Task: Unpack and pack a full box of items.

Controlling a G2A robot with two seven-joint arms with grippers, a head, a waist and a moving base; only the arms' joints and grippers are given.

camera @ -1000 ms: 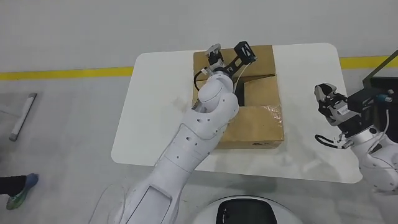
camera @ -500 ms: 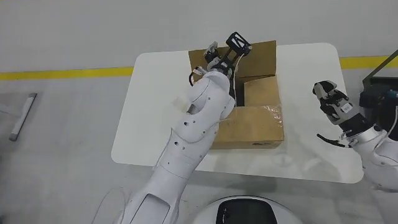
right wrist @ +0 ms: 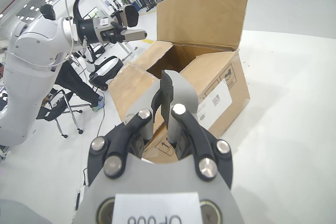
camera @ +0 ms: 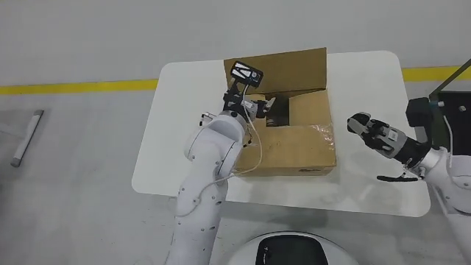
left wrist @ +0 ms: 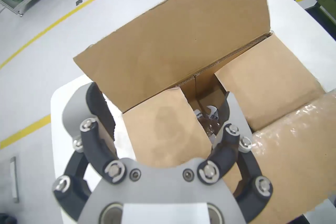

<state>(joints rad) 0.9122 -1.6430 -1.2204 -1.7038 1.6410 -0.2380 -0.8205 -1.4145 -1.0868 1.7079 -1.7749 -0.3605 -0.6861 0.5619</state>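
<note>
A brown cardboard box (camera: 294, 147) stands in the middle of the white table (camera: 184, 118). Its far flap (camera: 283, 70) stands upright, and the two short inner flaps (left wrist: 168, 125) lie nearly flat with a gap between them. Through that gap I see metal tools, one of them a wrench (left wrist: 211, 113). My left gripper (left wrist: 162, 107) is open over the box's left inner flap, holding nothing; in the top view the left gripper (camera: 266, 107) sits left of the opening. My right gripper (right wrist: 168, 88) is shut and empty, off the box's right side (camera: 356, 124).
Bare tabletop lies left of the box (camera: 184, 154) and to its right (camera: 375, 81). A green rack (camera: 449, 96) stands past the table's right edge. A yellow line (camera: 73, 87) crosses the floor, and a grey bar (camera: 26, 136) lies on it at far left.
The far flap has swung from flat to upright. My left arm has drawn back from that flap to the box's left side. My right gripper has moved closer to the box.
</note>
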